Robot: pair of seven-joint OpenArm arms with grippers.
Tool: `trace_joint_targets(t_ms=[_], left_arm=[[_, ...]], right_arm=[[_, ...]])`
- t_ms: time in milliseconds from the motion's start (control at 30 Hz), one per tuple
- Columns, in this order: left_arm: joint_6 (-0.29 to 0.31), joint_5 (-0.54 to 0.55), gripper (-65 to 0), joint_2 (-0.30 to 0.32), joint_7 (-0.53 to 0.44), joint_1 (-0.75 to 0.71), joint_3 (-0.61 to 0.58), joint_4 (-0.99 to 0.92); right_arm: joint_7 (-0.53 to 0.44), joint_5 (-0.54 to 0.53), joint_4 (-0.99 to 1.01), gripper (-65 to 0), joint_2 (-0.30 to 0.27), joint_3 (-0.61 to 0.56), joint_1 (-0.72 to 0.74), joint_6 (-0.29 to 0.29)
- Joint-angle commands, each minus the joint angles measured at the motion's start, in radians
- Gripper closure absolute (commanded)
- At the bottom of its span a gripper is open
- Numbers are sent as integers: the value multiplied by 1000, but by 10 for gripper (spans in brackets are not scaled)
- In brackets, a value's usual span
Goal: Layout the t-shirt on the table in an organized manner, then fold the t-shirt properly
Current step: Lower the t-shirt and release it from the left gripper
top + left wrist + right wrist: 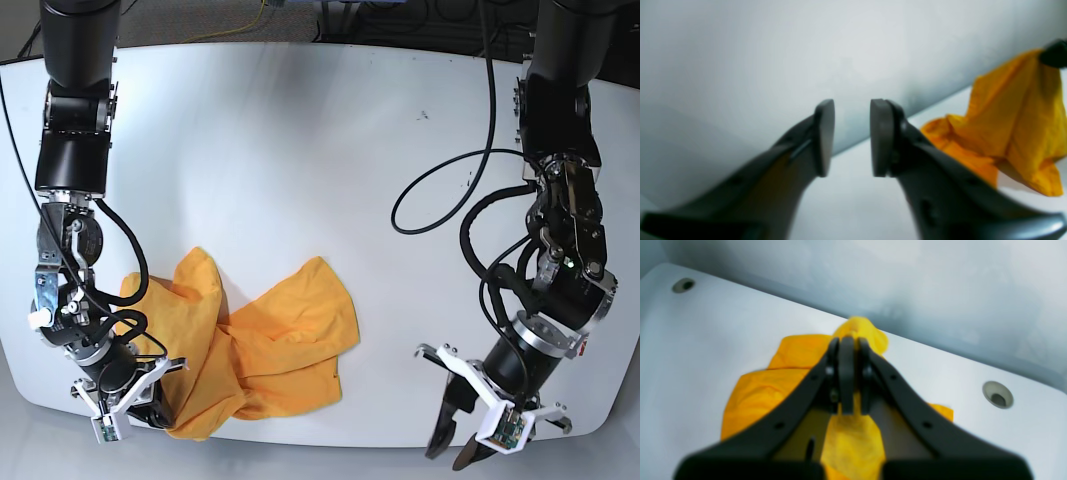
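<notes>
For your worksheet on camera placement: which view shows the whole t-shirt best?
The base view: the t-shirt lies crumpled on the table, outline visible. The right wrist view shows only fabric around its shut claw; the left wrist view shows one raised part.

No lettering, brand or number can be read anywhere in my views. My t-shirt (255, 350) shows plain orange fabric, and the white table (300, 150) carries no legible marking.
</notes>
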State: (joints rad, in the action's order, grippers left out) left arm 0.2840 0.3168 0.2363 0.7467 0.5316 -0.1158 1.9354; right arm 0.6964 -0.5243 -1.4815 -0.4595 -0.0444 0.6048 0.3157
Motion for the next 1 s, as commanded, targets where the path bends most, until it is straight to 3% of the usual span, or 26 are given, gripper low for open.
trace_joint_targets(t_ms=[0, 267, 433, 633, 967], left_arm=[[-7, 31, -287, -15, -25, -28, 6, 6], [-7, 48, -454, -94, -25, -176, 29, -14], [-7, 46, -523, -128, -25, -241, 29, -66], [-7, 46, -527, -143, -25, -276, 18, -159], [-7, 2, -527, -139, -26, -298, -115, -290]], right_arm=[[-44, -10, -20, 0, -12, 8, 31, -2], [-44, -10, -20, 0, -14, 8, 25, -2], [-44, -10, -20, 0, -15, 8, 17, -2], [-44, -10, -21, 0, -15, 8, -4, -2], [-44, -10, -25, 0, -15, 10, -52, -2]])
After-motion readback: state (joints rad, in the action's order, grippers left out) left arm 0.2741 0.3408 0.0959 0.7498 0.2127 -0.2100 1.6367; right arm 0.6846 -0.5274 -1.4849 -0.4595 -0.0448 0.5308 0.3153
